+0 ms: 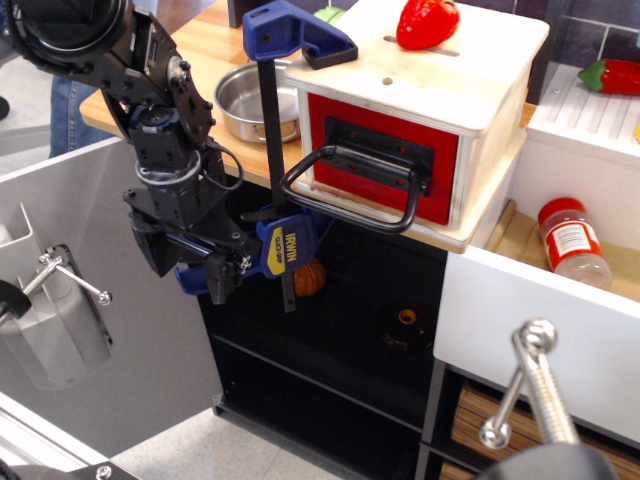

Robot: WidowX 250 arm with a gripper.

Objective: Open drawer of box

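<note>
The pale plywood box point(440, 75) stands on the wooden counter, its cream top showing small holes. Its drawer point(385, 150) has a glossy red front that sits flush in the box, so it looks closed. The large black loop handle point(350, 195) hangs out in front, past the counter edge. My gripper point(187, 268) is black and points downward, left of the handle and below it, apart from it. Its fingers point(218, 285) look spread and hold nothing.
A blue bar clamp point(282, 240) pins the box to the counter, between my gripper and the handle. A steel bowl point(250, 100) sits left of the box and a red toy strawberry point(427, 22) lies on top. A white cabinet drawer point(540, 320) holding a spice jar point(570, 240) stands open at the right.
</note>
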